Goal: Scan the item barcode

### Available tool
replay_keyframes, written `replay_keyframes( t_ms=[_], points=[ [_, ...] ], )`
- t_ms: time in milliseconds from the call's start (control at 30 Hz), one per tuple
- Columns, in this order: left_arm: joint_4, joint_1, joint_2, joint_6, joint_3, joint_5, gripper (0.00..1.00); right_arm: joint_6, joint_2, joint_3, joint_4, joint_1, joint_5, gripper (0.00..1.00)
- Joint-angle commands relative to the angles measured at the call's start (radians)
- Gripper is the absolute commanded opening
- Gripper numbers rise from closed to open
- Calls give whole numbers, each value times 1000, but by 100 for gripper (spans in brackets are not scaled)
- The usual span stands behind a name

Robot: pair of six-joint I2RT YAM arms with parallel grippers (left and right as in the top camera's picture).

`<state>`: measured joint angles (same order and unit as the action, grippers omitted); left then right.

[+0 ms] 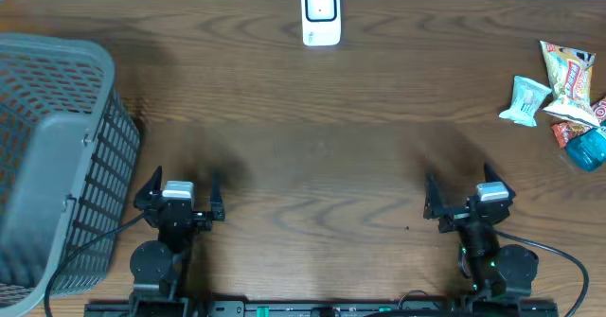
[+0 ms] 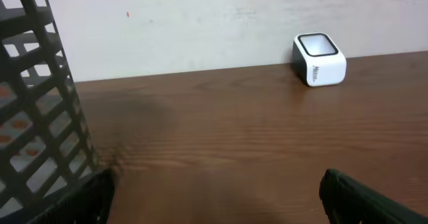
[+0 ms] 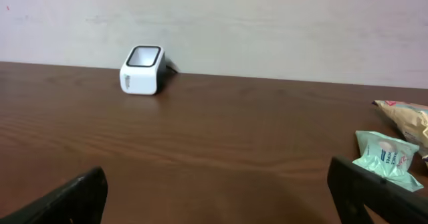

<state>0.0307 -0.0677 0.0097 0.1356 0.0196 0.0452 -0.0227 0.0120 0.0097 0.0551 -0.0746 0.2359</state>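
The left gripper (image 1: 183,188) and the right gripper (image 1: 461,190) sit with jaws wide apart, holding nothing; the snack packs (image 1: 564,97) lie bunched at the far right — well apart from the white scanner (image 1: 321,14); one grab might catch two packs, or a shiny pack might slip.

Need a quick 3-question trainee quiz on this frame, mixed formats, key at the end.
1. True or false: the left gripper and right gripper are both shut.
2. The scanner stands: A) at the far edge of the table, near the middle; B) between the two grippers; C) at the near left corner.
3. Which gripper is nearer the snack packets?
Key: 1) False, both are open and empty. 2) A. 3) The right gripper.
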Motion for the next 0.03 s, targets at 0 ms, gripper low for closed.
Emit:
replay_keyframes(
  t_ms=[0],
  points=[
    [40, -4, -6, 2, -16, -31, 98, -1, -7, -4, 0, 4, -4, 99]
  ],
)
